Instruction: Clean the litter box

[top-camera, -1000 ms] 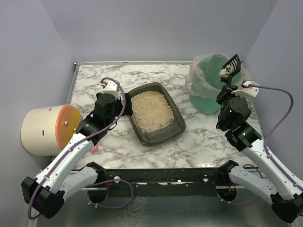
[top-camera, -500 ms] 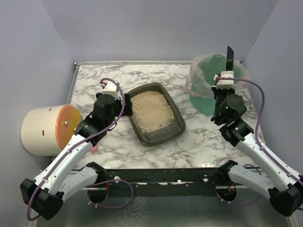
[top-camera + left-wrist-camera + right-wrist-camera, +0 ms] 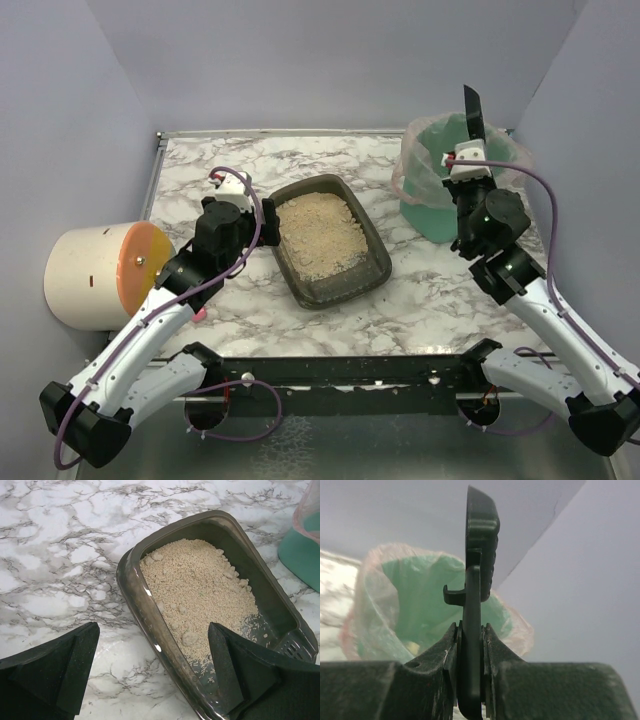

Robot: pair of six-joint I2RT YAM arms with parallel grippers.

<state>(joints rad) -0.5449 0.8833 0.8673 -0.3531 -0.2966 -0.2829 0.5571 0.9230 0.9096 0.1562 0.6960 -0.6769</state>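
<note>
Probably for dumping, the right gripper clenched a black plastic scoop edge-on over the green bag-lined bucket, upper right; the left gripper gaped.

Marble table, white with grey veins. Mid-table, litter box, dark tray set at a diagonal, beige litter heaped toward its far end. Left gripper raised well above the table near the box's left rim, not touching it. Far right, green bucket lined with a clear bag. Right gripper raised at the bucket's mouth, clamped on a black scoop, scoop upright, edge-on, above the bag's rim. Off the table's left edge, cream cylinder on its side, orange end face toward the table. Purple cable looping off the right wrist.
</note>
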